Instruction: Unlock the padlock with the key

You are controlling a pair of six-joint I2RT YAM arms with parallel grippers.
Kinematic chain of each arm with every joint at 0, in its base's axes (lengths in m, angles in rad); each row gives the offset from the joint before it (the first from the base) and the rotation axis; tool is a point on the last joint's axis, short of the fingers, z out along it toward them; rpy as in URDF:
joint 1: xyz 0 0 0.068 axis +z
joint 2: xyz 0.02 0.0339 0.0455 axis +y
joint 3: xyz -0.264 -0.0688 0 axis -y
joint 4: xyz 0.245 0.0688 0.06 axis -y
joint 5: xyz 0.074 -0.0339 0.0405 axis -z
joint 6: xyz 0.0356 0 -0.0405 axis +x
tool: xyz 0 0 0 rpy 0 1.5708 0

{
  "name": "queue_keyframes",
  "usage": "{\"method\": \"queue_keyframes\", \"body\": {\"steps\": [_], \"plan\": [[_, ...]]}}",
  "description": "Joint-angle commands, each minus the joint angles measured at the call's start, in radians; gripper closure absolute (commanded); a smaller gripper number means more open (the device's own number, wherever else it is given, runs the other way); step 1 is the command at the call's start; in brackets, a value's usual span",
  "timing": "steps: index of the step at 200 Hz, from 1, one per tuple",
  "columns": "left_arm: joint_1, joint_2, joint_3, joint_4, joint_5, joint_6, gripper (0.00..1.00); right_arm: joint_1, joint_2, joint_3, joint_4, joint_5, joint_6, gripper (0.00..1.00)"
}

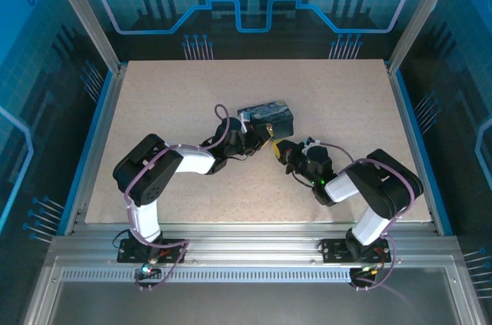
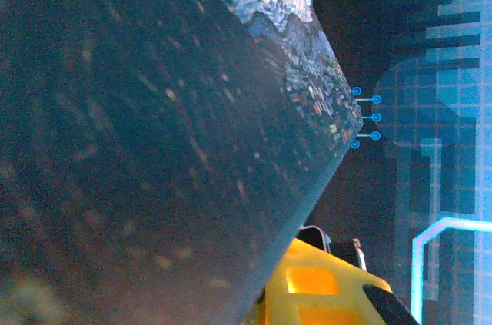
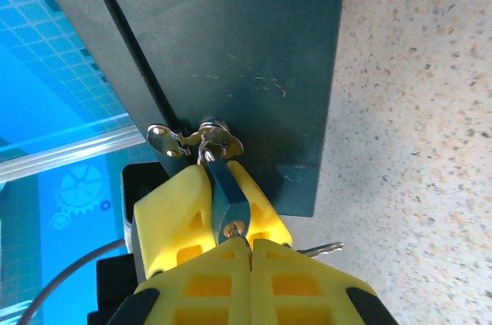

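Silvery key (image 3: 228,206), pinched tight in the right gripper (image 3: 223,187), could be bent if twisted askew at the padlock (image 3: 217,137).

Bright even overhead light; left wrist close-up blurred, dim; soft shadows.

The right gripper (image 3: 221,179) is showing fingers (image 3: 181,210) of smooth, faintly glossy yellow moulded plastic. Pinched between them, the key (image 3: 224,200) is looking like silvery metal, mostly hidden. Just past the fingertips, the padlock (image 3: 217,135) is showing a dull grey-blue body with a brassy keyhole. Beyond it, the box (image 3: 231,48) wall is appearing matt dark teal, lightly scratched. Beside the fingers, the table (image 3: 415,110) is showing a pale, speckled, stone-like top, matt and grainy.
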Motion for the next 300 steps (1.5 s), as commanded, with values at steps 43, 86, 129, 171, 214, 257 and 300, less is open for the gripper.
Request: {"method": "queue_keyframes", "body": {"steps": [43,86,129,171,214,257,300], "plan": [[-0.041,0.004,-0.015,0.07,0.118,-0.008,1.0,-0.033,-0.075,0.09,-0.185,-0.028,-0.058,1.0],[-0.052,0.004,-0.022,0.067,0.135,-0.008,1.0,-0.047,-0.061,0.124,-0.189,-0.057,-0.079,1.0],[-0.059,0.011,-0.014,0.061,0.14,-0.007,1.0,-0.044,-0.043,0.137,-0.17,-0.066,-0.081,1.0],[-0.061,0.014,-0.014,0.054,0.146,-0.003,1.0,-0.044,-0.049,0.137,-0.173,-0.065,-0.085,1.0],[-0.063,0.016,-0.021,0.055,0.146,-0.004,1.0,-0.044,-0.037,0.148,-0.164,-0.071,-0.078,1.0],[-0.039,0.006,-0.041,0.037,0.125,0.015,1.0,-0.05,-0.053,0.122,-0.182,-0.098,-0.108,0.98],[0.012,-0.024,-0.061,-0.056,0.106,0.079,1.0,-0.088,-0.158,0.055,-0.358,-0.188,-0.248,0.66]]}}
